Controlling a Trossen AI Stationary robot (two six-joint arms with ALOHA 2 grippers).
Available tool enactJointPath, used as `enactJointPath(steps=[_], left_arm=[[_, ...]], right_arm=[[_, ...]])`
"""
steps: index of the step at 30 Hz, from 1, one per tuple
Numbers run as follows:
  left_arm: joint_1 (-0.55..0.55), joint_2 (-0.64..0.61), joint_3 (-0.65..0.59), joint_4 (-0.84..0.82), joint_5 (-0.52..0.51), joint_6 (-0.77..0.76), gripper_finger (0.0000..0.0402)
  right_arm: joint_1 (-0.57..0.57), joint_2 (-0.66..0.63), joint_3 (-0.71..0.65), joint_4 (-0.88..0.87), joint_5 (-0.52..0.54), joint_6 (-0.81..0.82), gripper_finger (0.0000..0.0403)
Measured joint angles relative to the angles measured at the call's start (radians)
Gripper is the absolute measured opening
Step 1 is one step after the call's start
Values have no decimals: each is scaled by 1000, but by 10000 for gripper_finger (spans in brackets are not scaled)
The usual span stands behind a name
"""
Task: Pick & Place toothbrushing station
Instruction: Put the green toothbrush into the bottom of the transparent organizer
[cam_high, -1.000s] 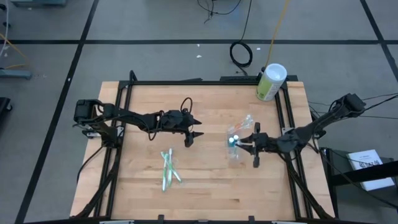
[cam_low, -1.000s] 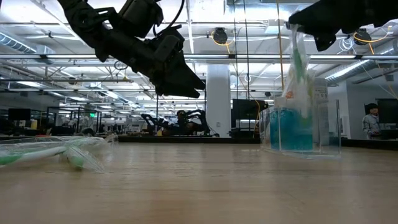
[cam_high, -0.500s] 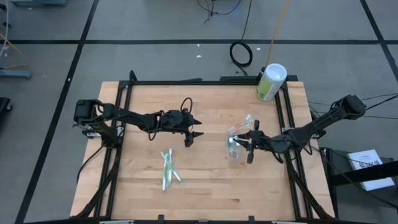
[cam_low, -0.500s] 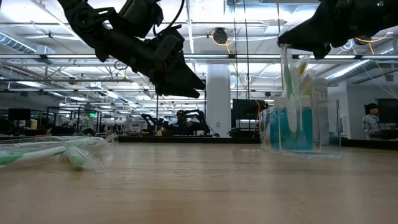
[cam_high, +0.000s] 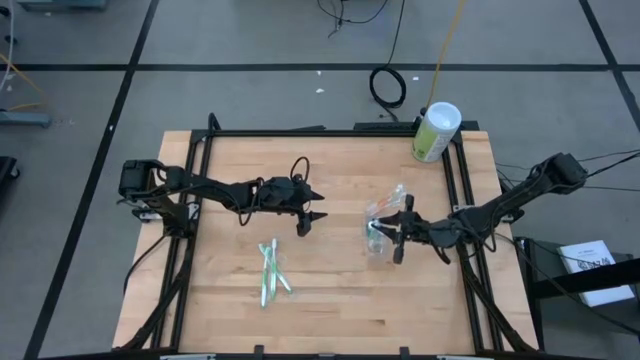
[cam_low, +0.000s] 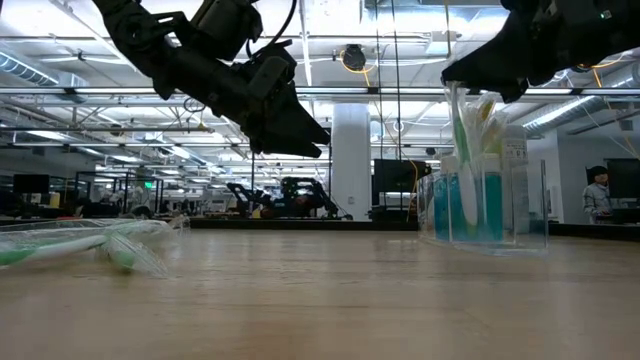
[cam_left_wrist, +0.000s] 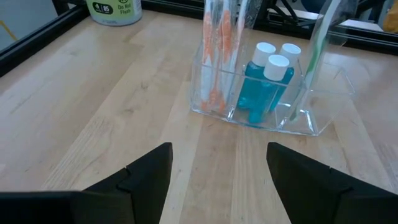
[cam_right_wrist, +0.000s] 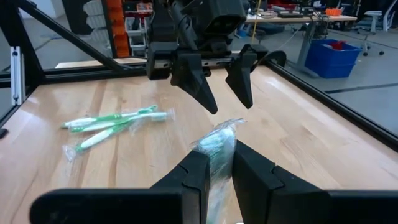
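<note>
The toothbrushing station's clear holder (cam_left_wrist: 261, 99) stands on the table's right half. It holds three blue bottles (cam_left_wrist: 264, 84) and wrapped orange-bristled toothbrushes (cam_left_wrist: 217, 56). My right gripper (cam_high: 393, 238) hovers over it, shut on a wrapped green-and-white toothbrush (cam_low: 462, 150). My left gripper (cam_high: 314, 212) hangs open above mid-table with nothing between its fingers, pointing at the holder. Some wrapped green toothbrushes (cam_high: 270, 272) lie flat on the wood nearer the front; they also show in the right wrist view (cam_right_wrist: 112, 124). My right gripper pinches the wrapped toothbrush's top end (cam_right_wrist: 219, 144) between its two fingers. The fingers lie almost level, coming from the table's right. The toothbrush hangs nearly upright below them, and its lower end (cam_low: 466, 225) is down inside the clear holder.
A pale-green canister with a white lid (cam_high: 435, 130) stands at the table's far right corner. Black frame rails (cam_high: 462, 200) run along the table's sides. Bare wood lies between the loose toothbrushes and the holder.
My right gripper has moved a little toward the table's left and down, still shut. The hanging toothbrush has stayed nearly upright, and its lower end has sunk into the clear holder.
</note>
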Motion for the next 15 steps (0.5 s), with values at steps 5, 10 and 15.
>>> enactJointPath(steps=[5,10,15], left_arm=[[0,0,0,0,0,0,267],[0,0,0,0,0,3,267],[0,0,0,0,0,4,267]], right_arm=[[0,15,0,0,0,0,50],[0,19,0,-1,0,0,50],[0,19,0,-3,0,0,50]])
